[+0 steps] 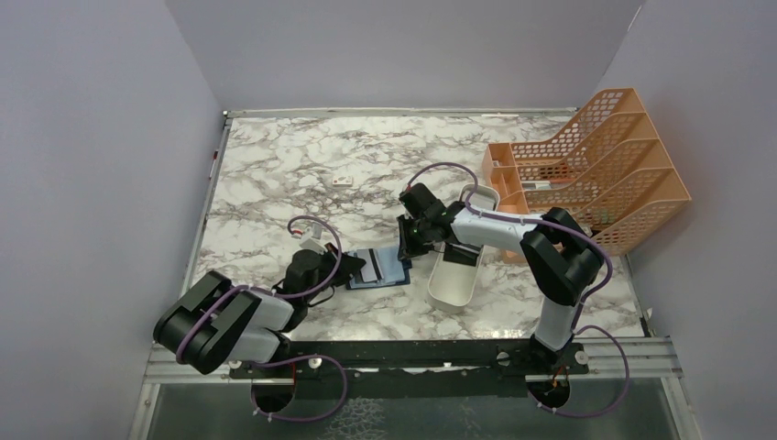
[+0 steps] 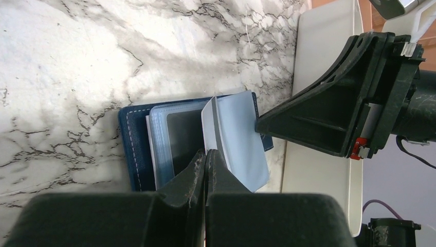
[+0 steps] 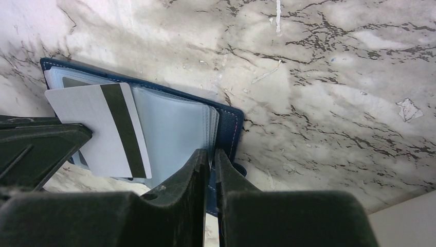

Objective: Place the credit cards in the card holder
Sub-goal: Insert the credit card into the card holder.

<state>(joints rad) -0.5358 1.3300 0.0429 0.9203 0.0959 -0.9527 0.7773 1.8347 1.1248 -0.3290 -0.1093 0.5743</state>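
The navy card holder (image 1: 377, 269) lies open on the marble table, its pale blue clear sleeves (image 3: 169, 134) facing up. A light grey credit card (image 2: 236, 134) with a dark stripe lies tilted over the sleeves, also in the right wrist view (image 3: 97, 128). My left gripper (image 2: 210, 154) is shut on this card's near edge. My right gripper (image 3: 212, 154) is shut on the holder's edge, with only the sleeves' edge between its fingers. A dark card (image 2: 182, 139) shows through one sleeve.
A long white tray (image 1: 454, 280) lies just right of the holder, under the right arm. An orange mesh file rack (image 1: 596, 174) stands at the back right. A tiny white block with a red mark (image 1: 343, 181) sits farther back. Grey walls enclose the table.
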